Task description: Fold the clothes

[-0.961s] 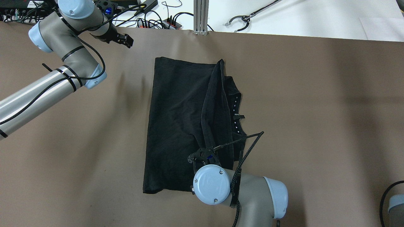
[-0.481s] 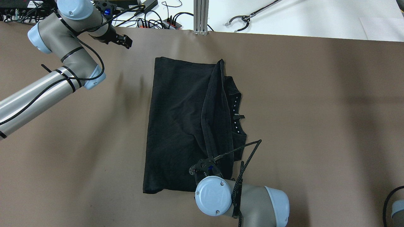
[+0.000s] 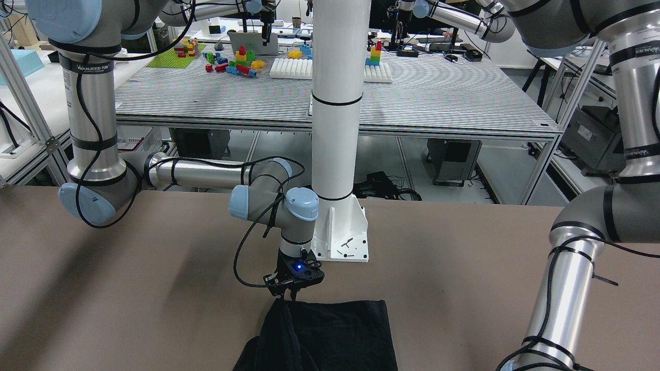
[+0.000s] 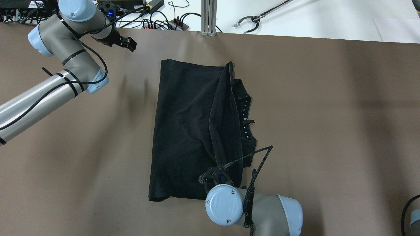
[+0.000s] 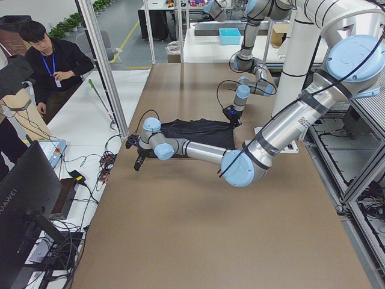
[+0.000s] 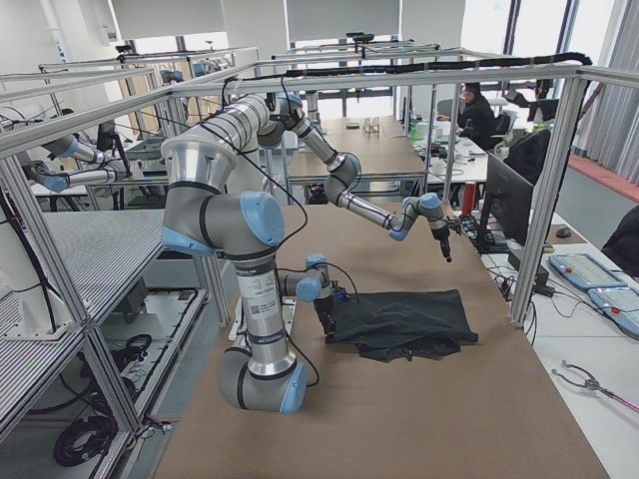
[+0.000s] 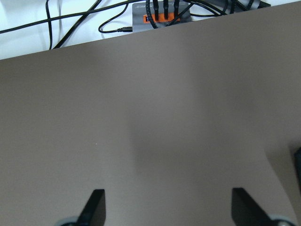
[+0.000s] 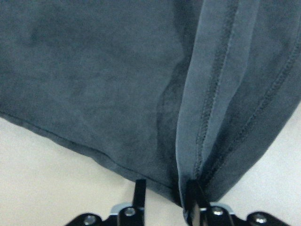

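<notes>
Your right gripper is closing on a hemmed edge of the clothes; the doubled hem runs straight down into its fingers. From there a raised ridge of fabric runs away from the robot to the cloth's far edge. The black piece lies mid-table with its long axis running from the robot's side to the far side, the end you are closing on nearest the robot, in front of the white pillar.

Since a second ago the right gripper has drawn back toward the robot, leaving the ridge as it was. Your left gripper is spread wide over bare table near the far left corner, well apart from the cloth, and has barely moved.

From overhead, the wrist covers the right fingertips. The front view cuts the cloth off at its bottom edge. The bunched layer right of the ridge is hard to make out.
</notes>
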